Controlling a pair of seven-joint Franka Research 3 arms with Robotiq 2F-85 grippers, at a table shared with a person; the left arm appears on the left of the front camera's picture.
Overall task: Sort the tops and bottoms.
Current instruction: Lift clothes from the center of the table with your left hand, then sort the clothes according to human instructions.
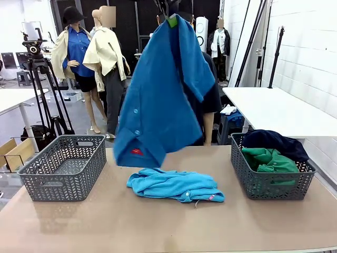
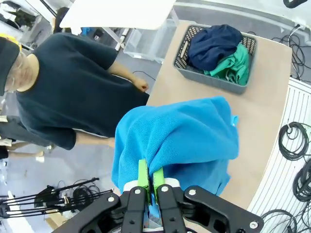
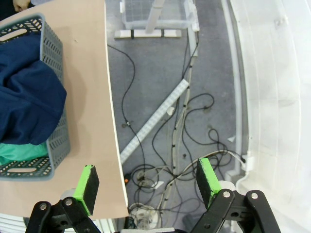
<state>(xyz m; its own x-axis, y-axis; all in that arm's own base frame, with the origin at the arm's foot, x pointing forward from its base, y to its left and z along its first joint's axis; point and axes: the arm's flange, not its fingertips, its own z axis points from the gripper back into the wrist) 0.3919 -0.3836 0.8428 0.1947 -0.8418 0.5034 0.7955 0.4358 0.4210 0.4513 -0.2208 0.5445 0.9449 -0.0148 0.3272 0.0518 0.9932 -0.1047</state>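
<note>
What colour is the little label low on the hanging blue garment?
Red. The label on the garment shows best in the front view.

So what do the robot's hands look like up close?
Each one is a black claw with two fingers. The left gripper and the right gripper are built from chunky black jointed links dotted with round silver bolts. Every finger ends in a flat, bright green pad.

Left tool [image 2: 150, 171] clamped, right tool [image 3: 148, 181] spread
</note>
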